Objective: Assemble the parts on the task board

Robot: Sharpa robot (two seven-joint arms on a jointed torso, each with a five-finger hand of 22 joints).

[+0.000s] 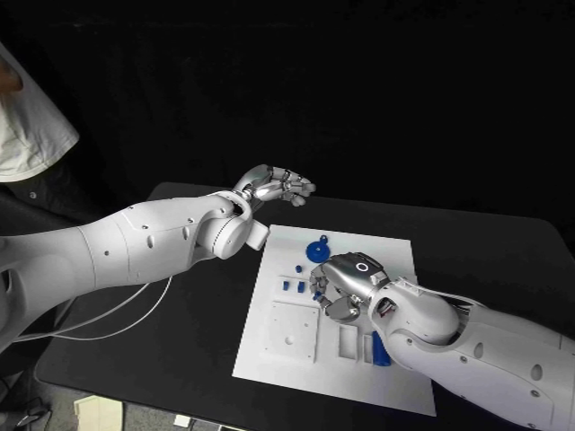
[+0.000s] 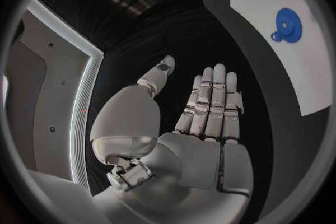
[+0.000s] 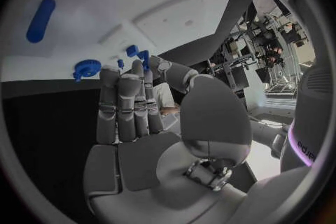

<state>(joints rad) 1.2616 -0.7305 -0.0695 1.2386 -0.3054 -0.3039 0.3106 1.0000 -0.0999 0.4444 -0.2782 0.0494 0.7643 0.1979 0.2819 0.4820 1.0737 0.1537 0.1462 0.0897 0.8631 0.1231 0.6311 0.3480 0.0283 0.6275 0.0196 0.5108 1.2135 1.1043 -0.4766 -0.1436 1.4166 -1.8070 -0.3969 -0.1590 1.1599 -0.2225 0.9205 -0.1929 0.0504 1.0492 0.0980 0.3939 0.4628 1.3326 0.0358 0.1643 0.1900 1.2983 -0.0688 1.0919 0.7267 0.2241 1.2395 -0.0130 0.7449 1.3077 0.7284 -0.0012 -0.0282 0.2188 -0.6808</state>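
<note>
We see our left hand (image 1: 278,186) empty, fingers straight; our right hand (image 1: 343,280) over the white flat task board (image 1: 301,359), grip unclear.

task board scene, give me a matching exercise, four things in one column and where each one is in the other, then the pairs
Things:
1. left hand
2. right hand
3. blue gear
4. blue rod

Places:
A. over the middle of the task board
B. on the board's far part
C. beyond the board's far left corner, over the black table
D. on the board's near part, beside the right forearm

Pairs: 1-C, 2-A, 3-B, 4-D
</note>
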